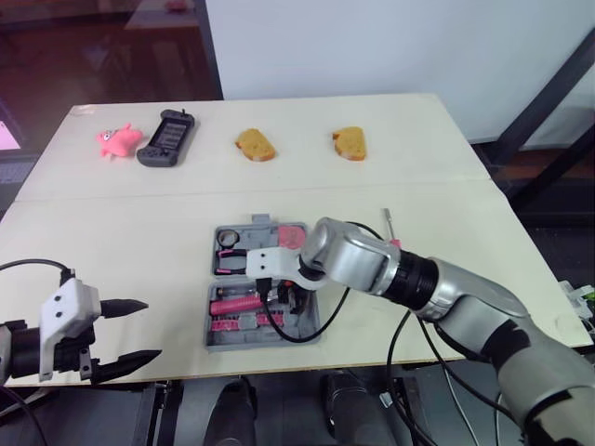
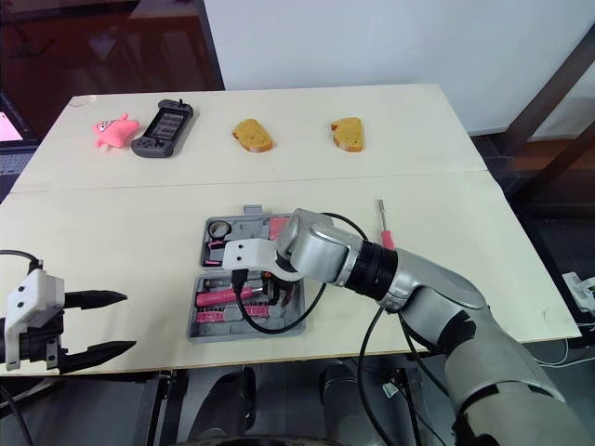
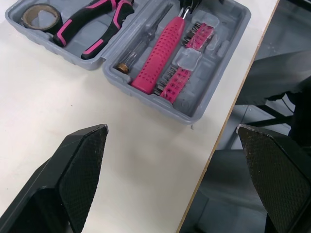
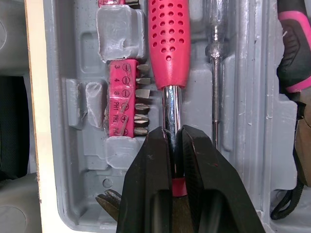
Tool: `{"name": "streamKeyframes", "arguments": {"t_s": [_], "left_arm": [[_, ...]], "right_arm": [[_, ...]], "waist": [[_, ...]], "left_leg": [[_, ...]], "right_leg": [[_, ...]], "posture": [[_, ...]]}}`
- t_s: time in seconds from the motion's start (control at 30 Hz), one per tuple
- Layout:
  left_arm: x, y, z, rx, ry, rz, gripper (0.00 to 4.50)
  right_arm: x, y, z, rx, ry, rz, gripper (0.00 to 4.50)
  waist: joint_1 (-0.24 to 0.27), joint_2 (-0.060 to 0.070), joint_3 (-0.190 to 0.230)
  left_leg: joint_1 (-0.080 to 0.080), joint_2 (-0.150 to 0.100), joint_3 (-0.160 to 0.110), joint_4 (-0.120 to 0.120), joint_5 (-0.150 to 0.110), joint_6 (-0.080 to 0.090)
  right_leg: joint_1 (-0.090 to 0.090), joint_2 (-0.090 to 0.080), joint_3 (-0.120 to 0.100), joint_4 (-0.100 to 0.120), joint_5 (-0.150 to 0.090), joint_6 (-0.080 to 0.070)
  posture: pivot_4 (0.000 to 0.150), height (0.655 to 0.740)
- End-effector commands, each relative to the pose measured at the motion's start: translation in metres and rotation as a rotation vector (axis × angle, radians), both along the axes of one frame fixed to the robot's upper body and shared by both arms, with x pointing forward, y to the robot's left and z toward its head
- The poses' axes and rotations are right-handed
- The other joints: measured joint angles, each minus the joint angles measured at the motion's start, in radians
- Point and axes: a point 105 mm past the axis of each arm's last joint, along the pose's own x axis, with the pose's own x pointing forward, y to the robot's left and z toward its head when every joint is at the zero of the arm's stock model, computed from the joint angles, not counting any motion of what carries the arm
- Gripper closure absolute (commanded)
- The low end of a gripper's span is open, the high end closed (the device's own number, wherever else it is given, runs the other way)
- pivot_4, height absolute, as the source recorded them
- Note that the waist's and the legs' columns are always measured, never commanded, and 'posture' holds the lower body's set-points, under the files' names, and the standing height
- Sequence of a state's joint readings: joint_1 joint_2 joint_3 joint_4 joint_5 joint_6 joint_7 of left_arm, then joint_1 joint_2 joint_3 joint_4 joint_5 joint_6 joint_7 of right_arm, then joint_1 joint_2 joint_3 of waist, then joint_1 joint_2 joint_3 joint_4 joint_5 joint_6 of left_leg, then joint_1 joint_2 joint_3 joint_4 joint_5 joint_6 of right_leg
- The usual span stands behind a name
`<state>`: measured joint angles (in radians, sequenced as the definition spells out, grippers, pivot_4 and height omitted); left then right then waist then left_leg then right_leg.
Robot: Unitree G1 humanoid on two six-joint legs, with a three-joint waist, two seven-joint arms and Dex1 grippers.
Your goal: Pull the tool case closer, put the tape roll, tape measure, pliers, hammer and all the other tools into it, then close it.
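Cream worktop (image 1: 112,232) runs across the scene. At its front left corner hangs the left gripper (image 1: 149,329), fingers spread wide and holding nothing. One finger is over the worktop and the other is past the front edge.

Along the far side, from the left, lie a pink toy (image 1: 118,140) and, just beside it, a dark controller (image 1: 167,137). Further right lie one piece of bread (image 1: 255,144) and a second piece (image 1: 350,143), well apart from each other.

Near the front edge, about the middle, the grey case (image 3: 218,73) lies open with both halves flat. Its far half holds the tape roll (image 3: 41,16) at the left, with the pliers (image 3: 90,24) next to it. Its near half holds two pink strips of bits (image 4: 127,104), the hammer (image 4: 169,39) and a thin screwdriver (image 4: 214,73), side by side.

The right gripper (image 4: 173,132) reaches down into the near half. Its fingers are pressed onto the hammer's chrome shaft, just past the pink perforated handle. The hammer lies low in its moulded slot, though I cannot tell whether it is fully seated.

Right of the case, apart from it, a small pink-handled screwdriver (image 2: 382,218) lies loose on the worktop.
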<state>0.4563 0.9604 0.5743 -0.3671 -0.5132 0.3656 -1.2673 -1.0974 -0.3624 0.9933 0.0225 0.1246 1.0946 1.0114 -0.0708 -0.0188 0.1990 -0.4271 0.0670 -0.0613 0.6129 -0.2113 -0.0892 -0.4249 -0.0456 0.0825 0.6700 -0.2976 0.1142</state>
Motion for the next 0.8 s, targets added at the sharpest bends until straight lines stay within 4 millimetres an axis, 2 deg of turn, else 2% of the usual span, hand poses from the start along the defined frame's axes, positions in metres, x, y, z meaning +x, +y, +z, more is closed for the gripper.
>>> {"name": "streamKeyframes", "arguments": {"t_s": [0.03, 0.27, 0.4, 0.53, 0.63, 0.73, 0.77, 0.8], "left_arm": [[0.001, 0.0, 0.01, 0.03, -0.04, -0.014, 0.0], [0.001, -0.001, 0.009, 0.032, -0.039, -0.018, 0.0], [0.002, -0.001, 0.008, 0.029, -0.039, -0.022, 0.0], [0.003, -0.002, 0.007, 0.026, -0.039, -0.024, 0.0], [0.004, -0.002, 0.007, 0.022, -0.04, -0.026, 0.0], [0.005, -0.002, 0.007, 0.016, -0.042, -0.026, 0.0], [0.006, -0.003, 0.007, 0.012, -0.044, -0.027, 0.0], [0.007, -0.003, 0.007, 0.009, -0.044, -0.029, 0.0]], "right_arm": [[0.0, 0.009, 0.008, 0.043, -0.012, 0.011, 4.47], [0.0, 0.007, 0.005, 0.044, 0.002, -0.015, 4.47], [0.002, 0.007, 0.014, 0.066, -0.021, -0.021, 2.69], [0.002, 0.005, 0.039, 0.126, -0.027, -0.012, 0.69], [0.0, 0.0, 0.069, 0.233, -0.026, -0.003, 0.69], [-0.003, -0.004, 0.083, 0.321, -0.024, 0.011, 0.69], [-0.003, -0.002, 0.089, 0.397, -0.025, 0.004, 0.69], [0.001, 0.0, 0.097, 0.503, -0.102, 0.019, 0.69]], "waist": [[0.0, 0.0, 0.0], [0.0, 0.0, 0.0], [0.0, 0.0, 0.0], [0.001, 0.0, 0.0], [0.002, 0.0, 0.0], [0.001, 0.0, 0.0], [0.001, -0.001, 0.0], [0.001, -0.002, -0.001]], "left_leg": [[0.0, 0.0, 0.0, 0.0, 0.0, 0.0], [0.0, 0.0, 0.0, 0.0, 0.0, 0.0], [0.0, 0.0, 0.0, 0.0, 0.0, 0.0], [0.0, 0.0, 0.0, 0.0, 0.0, 0.0], [0.0, 0.0, 0.0, 0.0, 0.0, 0.0], [0.0, 0.0, 0.0, 0.0, 0.0, 0.0], [0.0, 0.0, 0.0, 0.0, 0.0, 0.0], [0.001, 0.0, 0.0, 0.0, 0.0, 0.0]], "right_leg": [[0.0, 0.0, 0.0, 0.0, 0.0, 0.0], [0.0, 0.0, 0.0, 0.0, 0.0, 0.0], [0.0, 0.0, 0.0, 0.001, 0.0, 0.0], [0.0, 0.0, 0.0, 0.001, 0.0, 0.0], [0.0, 0.0, 0.0, 0.001, 0.0, 0.0], [0.001, 0.0, 0.0, 0.001, 0.0, 0.0], [0.001, 0.0, 0.0, 0.001, 0.0, 0.0], [0.001, 0.0, 0.0, 0.001, 0.0, 0.0]], "posture": [[0.15, 0.74], [0.15, 0.74], [0.15, 0.74], [0.15, 0.74], [0.15, 0.74], [0.15, 0.74], [0.15, 0.74], [0.15, 0.74]]}}
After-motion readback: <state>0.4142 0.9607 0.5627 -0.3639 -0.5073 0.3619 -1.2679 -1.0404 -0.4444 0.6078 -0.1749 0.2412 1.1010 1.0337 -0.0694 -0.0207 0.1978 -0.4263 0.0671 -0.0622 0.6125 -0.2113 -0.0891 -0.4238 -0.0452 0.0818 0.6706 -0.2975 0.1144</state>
